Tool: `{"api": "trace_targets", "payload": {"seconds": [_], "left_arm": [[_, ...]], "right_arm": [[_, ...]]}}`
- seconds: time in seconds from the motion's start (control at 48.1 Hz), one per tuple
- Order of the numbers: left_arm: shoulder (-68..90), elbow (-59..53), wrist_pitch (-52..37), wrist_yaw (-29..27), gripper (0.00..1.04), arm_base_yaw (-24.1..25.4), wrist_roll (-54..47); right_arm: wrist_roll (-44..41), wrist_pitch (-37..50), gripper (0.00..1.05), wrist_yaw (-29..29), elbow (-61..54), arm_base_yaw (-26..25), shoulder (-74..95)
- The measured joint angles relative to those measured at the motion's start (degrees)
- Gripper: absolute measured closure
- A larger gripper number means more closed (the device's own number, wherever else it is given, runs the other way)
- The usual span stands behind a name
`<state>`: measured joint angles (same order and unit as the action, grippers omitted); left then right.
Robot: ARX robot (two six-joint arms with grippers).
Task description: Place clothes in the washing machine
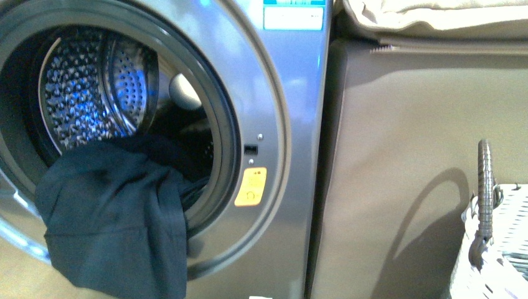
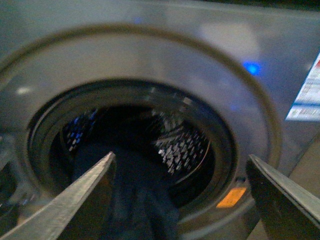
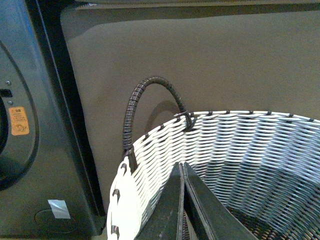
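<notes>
The silver-grey washing machine point(image 1: 292, 124) fills the left of the front view, its round porthole open onto the perforated steel drum point(image 1: 93, 87). The dark navy clothes point(image 1: 115, 212) hang out over the porthole's lower rim, partly inside the drum. Neither arm shows in the front view. In the left wrist view my left gripper point(image 2: 182, 160) is open in front of the porthole, with the clothes point(image 2: 135, 200) between and beyond its fingers and nothing held. My right gripper point(image 3: 182, 167) is shut and empty above the white woven basket point(image 3: 150, 165).
A grey-brown panel point(image 1: 398, 156) stands right of the machine with beige cushions point(image 1: 436, 15) on top. The basket point(image 1: 498, 249) with a dark wrapped handle point(image 1: 484, 180) sits at the lower right. An orange sticker point(image 1: 250, 187) marks the machine's front.
</notes>
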<state>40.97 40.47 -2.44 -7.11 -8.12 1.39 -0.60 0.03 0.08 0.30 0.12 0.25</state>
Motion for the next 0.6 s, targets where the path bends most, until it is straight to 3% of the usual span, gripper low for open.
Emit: {"api": "trace_targets", "payload": {"seconds": [0.125, 0.187, 0.249, 0.374, 0.602], "left_arm": [[-6.38, -11.02, -3.15, 0.98, 0.60, 1.77, -0.59], [-8.37, -14.36, -4.52, 1.77, 0.70, 2.56, -0.79], [-10.14, -17.22, -5.64, 6.29, 0.81, 5.51, -0.96], [-12.83, -22.25, -7.21, 6.73, 1.02, 7.91, -0.94], [-19.19, -30.51, -8.98, 7.10, 1.01, 8.02, -0.98]], "right_arm": [[0.00, 0.00, 1.02, -0.02, 0.00, 0.00, 0.00], [0.00, 0.00, 1.02, 0.00, 0.00, 0.00, 0.00], [0.00, 0.00, 1.02, 0.00, 0.00, 0.00, 0.00], [0.00, 0.00, 1.02, 0.02, 0.00, 0.00, 0.00], [0.00, 0.00, 1.02, 0.00, 0.00, 0.00, 0.00]]}}
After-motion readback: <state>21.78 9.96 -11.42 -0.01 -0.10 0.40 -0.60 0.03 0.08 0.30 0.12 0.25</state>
